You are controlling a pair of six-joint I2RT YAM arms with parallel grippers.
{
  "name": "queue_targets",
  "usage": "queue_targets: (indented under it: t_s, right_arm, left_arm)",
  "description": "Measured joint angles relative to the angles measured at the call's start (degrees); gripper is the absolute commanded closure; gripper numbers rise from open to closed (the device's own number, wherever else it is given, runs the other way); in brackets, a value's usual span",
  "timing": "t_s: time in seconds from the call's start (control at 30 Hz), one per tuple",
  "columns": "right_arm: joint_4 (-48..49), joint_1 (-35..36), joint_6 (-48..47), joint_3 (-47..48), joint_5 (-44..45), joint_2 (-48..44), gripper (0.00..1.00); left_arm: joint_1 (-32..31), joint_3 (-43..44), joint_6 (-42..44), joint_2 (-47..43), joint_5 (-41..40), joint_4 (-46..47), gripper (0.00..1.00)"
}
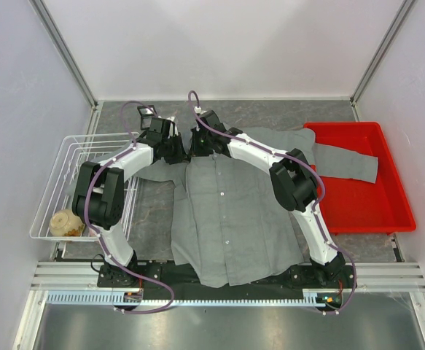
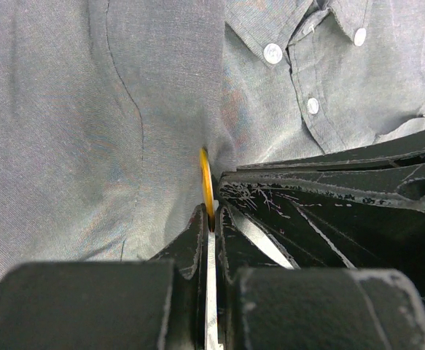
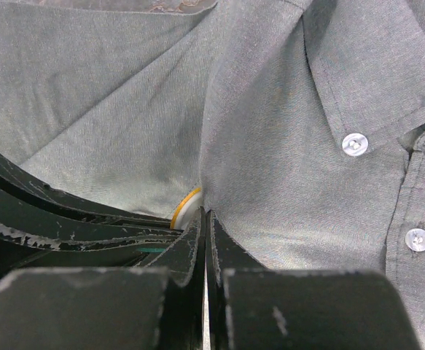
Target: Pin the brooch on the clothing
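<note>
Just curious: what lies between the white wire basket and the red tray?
The grey shirt, spread on the table; the overhead view shows it.

Right wrist cam: pinch on the shirt, brooch right at the tips

The right gripper, bottom centre, has its jaws pressed together on the grey shirt, and creases fan up from the tips. The brooch, an orange-gold rim around a pale face, sits just left of them. The left gripper's scratched black fingers reach in from lower left, ending at the brooch. Two pale buttons at right.
</note>
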Motion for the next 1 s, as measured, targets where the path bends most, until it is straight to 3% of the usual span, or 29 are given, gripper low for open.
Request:
queue_targets:
  t_s: [1.0]
  right_arm:
    - [0.55,-0.79,0.98,-0.52,-0.94,0.0,1.0]
  left_arm:
    - [-1.05,1.14,0.07,0.0,-2.54,-2.62,0.98]
